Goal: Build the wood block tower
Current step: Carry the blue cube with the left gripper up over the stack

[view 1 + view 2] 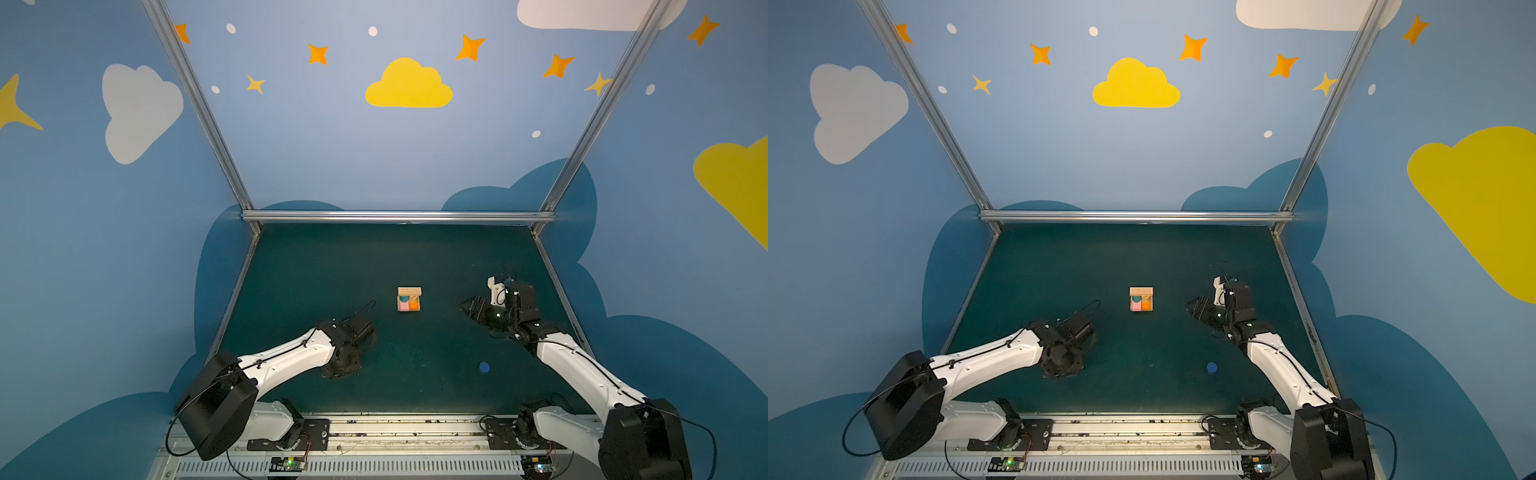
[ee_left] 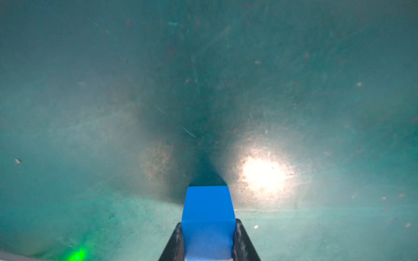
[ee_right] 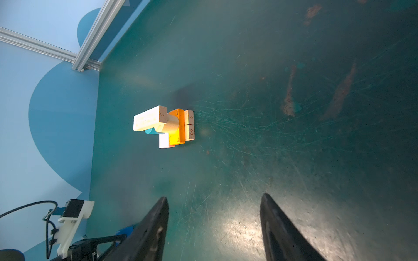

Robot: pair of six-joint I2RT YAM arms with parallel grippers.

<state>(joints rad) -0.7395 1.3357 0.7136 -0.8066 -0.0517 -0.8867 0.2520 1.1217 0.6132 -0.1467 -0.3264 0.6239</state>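
Wood block tower [image 1: 409,299] in the middle of the table [image 1: 332,270], top bar [image 1: 409,291] lying left-to-right.
Left gripper [image 2: 208,222] clamps the blue cube [image 2: 207,203]; tower's farther back, to its right. Right gripper [image 3: 214,197] gapes empty, sitting nearer.

blue cube [image 2: 208,217] edge-cropped, table [image 2: 90,113] blurred

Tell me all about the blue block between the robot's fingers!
The blue block is a smooth, plain cube, perhaps painted wood. The left gripper pinches it on two opposite sides with black fingers, close over the green table, where its shadow falls. Whether it touches the table is unclear.
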